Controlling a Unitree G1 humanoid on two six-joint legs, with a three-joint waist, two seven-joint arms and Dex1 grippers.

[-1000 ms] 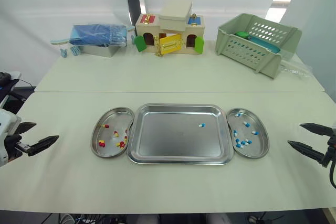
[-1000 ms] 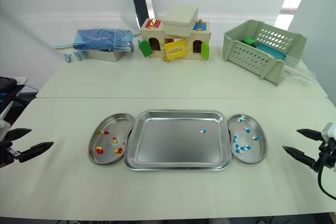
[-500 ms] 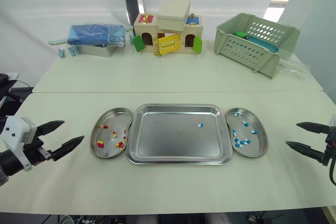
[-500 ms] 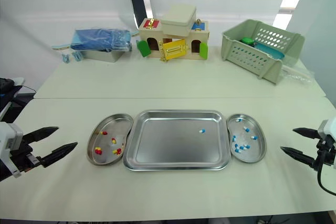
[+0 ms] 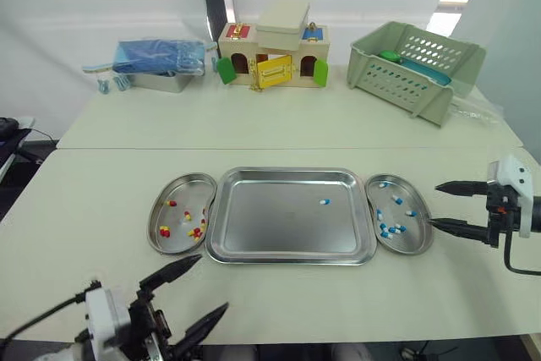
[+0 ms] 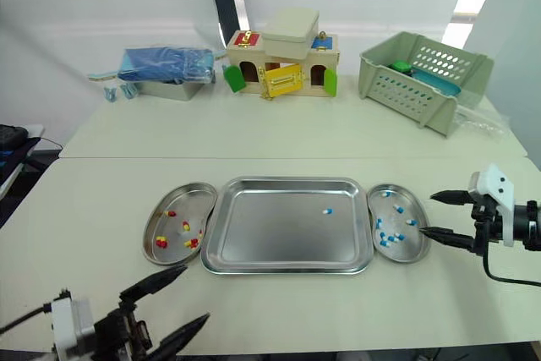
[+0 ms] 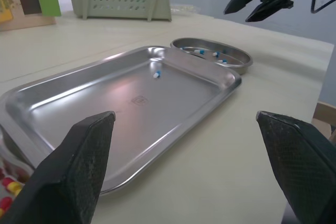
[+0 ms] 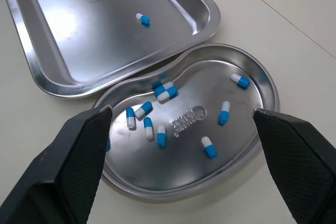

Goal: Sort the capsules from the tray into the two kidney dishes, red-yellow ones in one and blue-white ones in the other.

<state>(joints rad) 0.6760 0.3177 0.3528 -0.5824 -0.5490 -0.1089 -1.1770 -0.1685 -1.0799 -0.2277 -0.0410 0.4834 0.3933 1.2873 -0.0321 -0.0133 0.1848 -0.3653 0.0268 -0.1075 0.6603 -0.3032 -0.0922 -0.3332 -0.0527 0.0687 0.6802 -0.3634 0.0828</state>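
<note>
From my head, my right gripper (image 5: 434,205) hangs with its jaws spread and empty, just beside the outer edge of the right kidney dish (image 5: 414,234), where the blue-white capsules (image 5: 383,226) lie. My left gripper (image 5: 211,281), also spread and empty, hovers low near the table's front edge, with the left kidney dish (image 5: 190,188) and its red-yellow capsules (image 5: 163,231) just ahead of the fingertips. A lone blue-white capsule (image 5: 324,202) lies in the tray (image 5: 279,226), beyond the right dish from my right fingertips.

From my left wrist, my left fingers (image 7: 79,166) frame the tray, and the lone capsule sits well ahead of them, toward the far side.

From my right wrist, my right fingers (image 8: 79,156) stand wide to either side of the right dish, and the lone capsule lies ahead past it in the tray.

I judge the sorting nearly done, with only this capsule to fetch. My right gripper should reach over the dish, narrow, come down astride it and close gently, since it may skid on the steel.
</note>
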